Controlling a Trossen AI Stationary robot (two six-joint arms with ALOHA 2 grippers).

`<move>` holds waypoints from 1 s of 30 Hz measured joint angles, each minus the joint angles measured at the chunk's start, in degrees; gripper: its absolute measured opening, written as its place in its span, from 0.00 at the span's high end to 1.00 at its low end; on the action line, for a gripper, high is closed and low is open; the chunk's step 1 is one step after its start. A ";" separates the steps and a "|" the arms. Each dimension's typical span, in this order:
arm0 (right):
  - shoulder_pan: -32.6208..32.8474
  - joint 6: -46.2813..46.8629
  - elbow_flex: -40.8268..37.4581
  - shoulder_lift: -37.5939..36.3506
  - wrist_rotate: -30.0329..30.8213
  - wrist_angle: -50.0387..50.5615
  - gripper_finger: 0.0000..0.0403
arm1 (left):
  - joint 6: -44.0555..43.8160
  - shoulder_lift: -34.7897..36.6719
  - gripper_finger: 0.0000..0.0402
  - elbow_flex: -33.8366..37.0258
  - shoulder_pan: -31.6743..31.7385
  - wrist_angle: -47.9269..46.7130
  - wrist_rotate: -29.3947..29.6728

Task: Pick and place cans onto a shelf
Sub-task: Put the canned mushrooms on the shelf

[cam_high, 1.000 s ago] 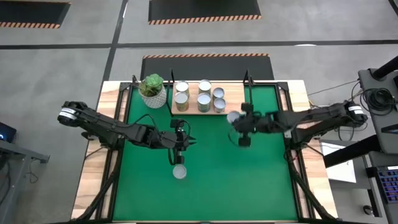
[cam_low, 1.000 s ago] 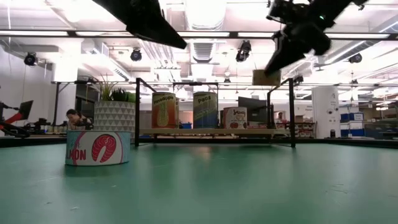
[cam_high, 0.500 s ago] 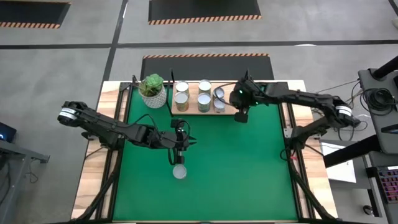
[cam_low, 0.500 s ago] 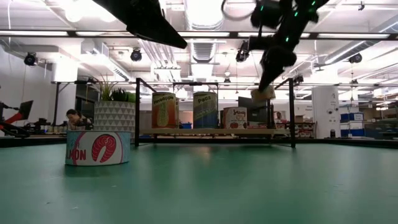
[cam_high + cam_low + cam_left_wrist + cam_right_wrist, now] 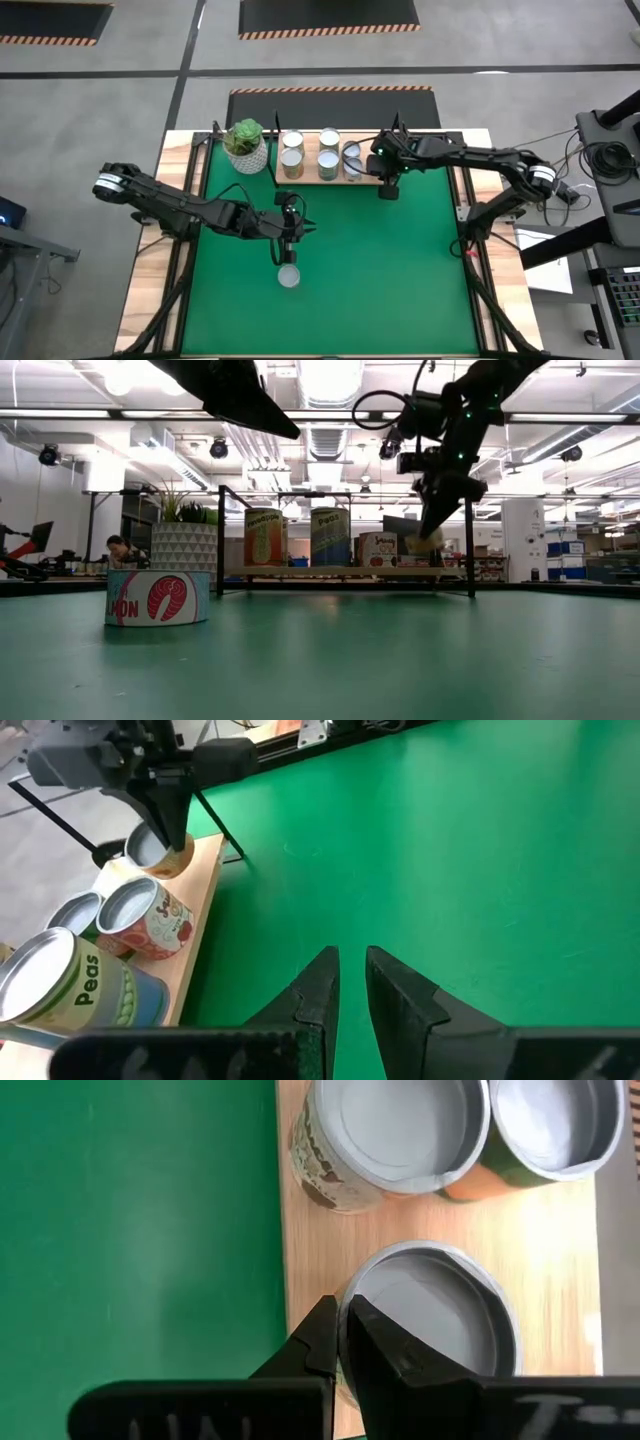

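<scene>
My right gripper (image 5: 384, 172) is shut on a tin can (image 5: 440, 1320) low over the right end of the light-wood shelf (image 5: 305, 178). The same can shows in the low view (image 5: 422, 543) and the left wrist view (image 5: 150, 848). Several other cans stand upright on the shelf, such as a tall one (image 5: 292, 160) and another (image 5: 328, 160). A flat can with a red salmon label (image 5: 288, 276) stands on the green mat. My left gripper (image 5: 288, 240) hangs above and just beyond it, empty, its fingers a narrow gap apart (image 5: 350, 960). My right gripper pinches the can's top rim (image 5: 352, 1292) on the side toward the mat, one finger over the lid and one outside the wall. The fingers come from above, pointing down. The can is upright; whether its base rests on the board I cannot tell.
A white pot with a green plant (image 5: 247, 148) stands at the shelf's left end. Thin black posts (image 5: 468, 540) rise at the shelf's ends, close to my right gripper. Open green mat (image 5: 400, 270) lies between the shelf and the near edge.
My right gripper has carried the can from over the mat toward the far edge, to the shelf's right end, then come down toward the board. My left arm has kept still.
</scene>
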State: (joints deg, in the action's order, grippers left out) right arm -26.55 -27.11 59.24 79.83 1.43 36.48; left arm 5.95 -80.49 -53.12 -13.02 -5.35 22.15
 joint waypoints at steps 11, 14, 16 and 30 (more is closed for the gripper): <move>0.00 -1.00 -1.92 1.55 0.02 -1.98 0.98 | 0.20 0.00 0.91 0.00 0.00 0.16 0.00; 0.00 -1.01 -1.92 2.68 0.06 -2.91 0.96 | 0.20 0.00 0.91 0.00 0.00 0.24 0.00; 0.00 -1.02 -1.92 3.41 0.08 -2.89 0.94 | 0.20 0.00 0.91 0.00 0.00 0.24 0.00; 0.04 -1.03 -1.30 0.91 3.05 -1.14 0.81 | 0.20 0.00 0.91 0.00 0.00 0.22 0.00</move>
State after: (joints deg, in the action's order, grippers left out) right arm -26.50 -28.14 57.94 80.74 4.48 35.33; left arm 6.15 -80.49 -53.12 -13.02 -5.13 22.15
